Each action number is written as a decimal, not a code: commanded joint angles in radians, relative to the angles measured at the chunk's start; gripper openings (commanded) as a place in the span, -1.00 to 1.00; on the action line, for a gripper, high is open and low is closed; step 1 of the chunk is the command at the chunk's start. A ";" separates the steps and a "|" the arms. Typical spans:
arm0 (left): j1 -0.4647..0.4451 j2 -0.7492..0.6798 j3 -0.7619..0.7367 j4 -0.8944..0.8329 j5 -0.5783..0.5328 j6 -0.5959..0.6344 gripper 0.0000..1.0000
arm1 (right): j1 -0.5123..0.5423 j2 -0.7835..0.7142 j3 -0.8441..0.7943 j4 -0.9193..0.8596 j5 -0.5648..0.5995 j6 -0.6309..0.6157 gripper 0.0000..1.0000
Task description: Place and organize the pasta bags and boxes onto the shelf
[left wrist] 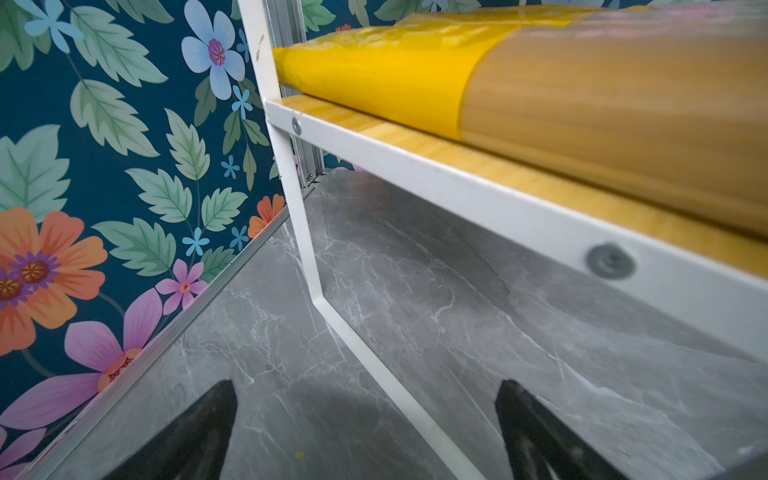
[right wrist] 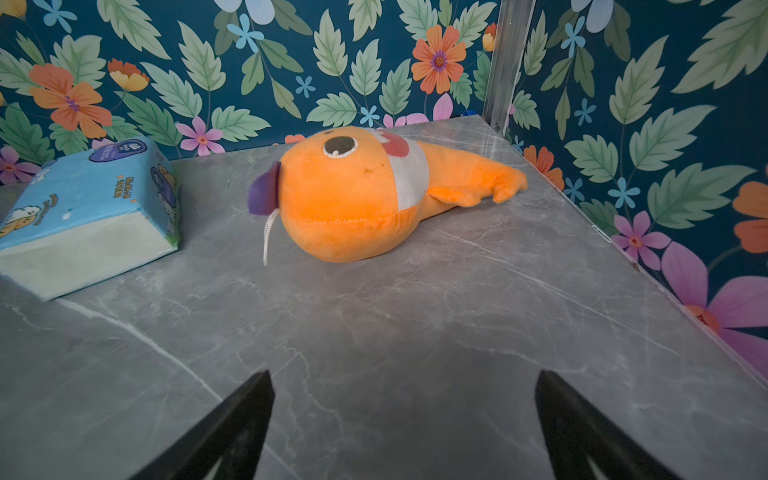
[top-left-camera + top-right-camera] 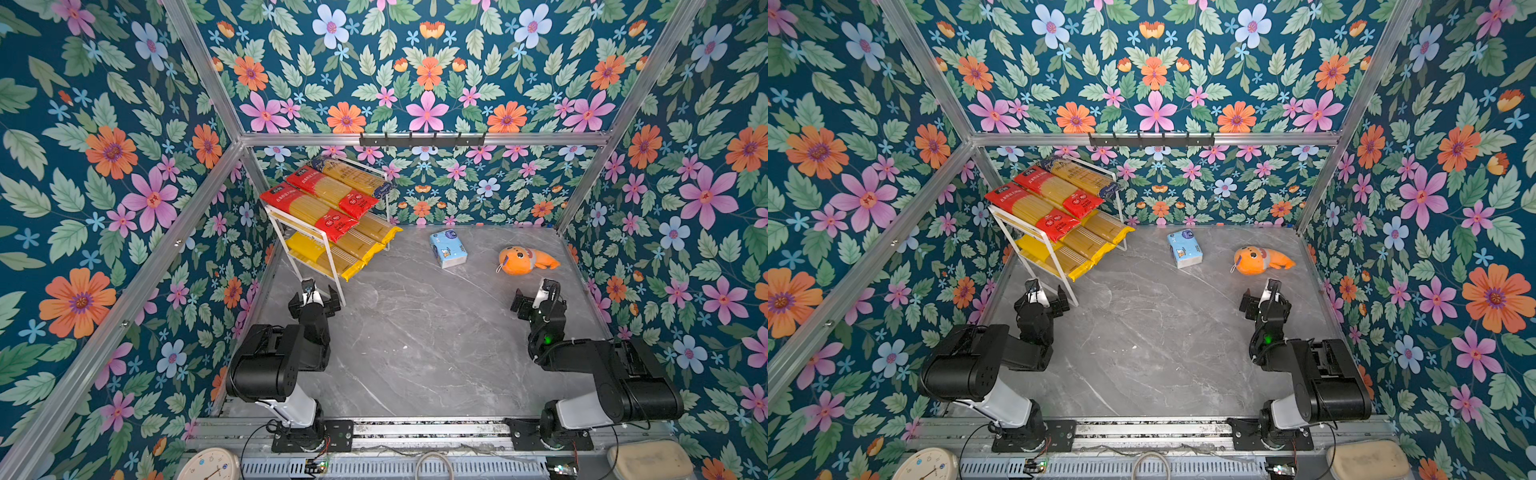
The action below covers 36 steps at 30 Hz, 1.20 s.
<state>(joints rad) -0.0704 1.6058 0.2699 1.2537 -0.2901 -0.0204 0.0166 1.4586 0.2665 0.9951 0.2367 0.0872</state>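
Back-left corner, 2-tier shelf (image 3: 332,270) w/ two red spaghetti packs (image 3: 309,205) & blue-gold pack (image 3: 353,174) on top board, three yellow packs (image 3: 353,245) below, left gripper (image 3: 314,297) just in front, jaws spread, empty, tissue pack (image 3: 448,248), orange plush toy (image 3: 524,260), right gripper (image 3: 537,297) nr plush, jaws spread, empty

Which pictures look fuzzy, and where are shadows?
Left wrist view: the yellow pasta pack and the shelf rail, very close, look smeared. Right wrist view: the orange plush toy is sharp, soft shadow beneath. Both top views: sharp, evenly lit.
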 commanded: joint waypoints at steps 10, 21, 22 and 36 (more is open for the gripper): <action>0.001 -0.001 0.002 0.001 0.004 0.000 0.99 | -0.001 0.003 0.016 -0.015 0.007 -0.007 0.98; 0.001 -0.001 0.002 0.003 0.004 0.000 0.99 | 0.000 0.003 0.017 -0.016 0.007 -0.007 0.98; 0.001 -0.001 0.002 0.001 0.003 0.000 0.99 | 0.001 0.004 0.018 -0.016 0.007 -0.007 0.98; 0.001 -0.001 0.002 0.001 0.004 0.000 0.99 | 0.000 0.003 0.019 -0.018 0.007 -0.007 0.98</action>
<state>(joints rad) -0.0704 1.6058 0.2699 1.2537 -0.2901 -0.0208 0.0162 1.4593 0.2810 0.9657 0.2398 0.0872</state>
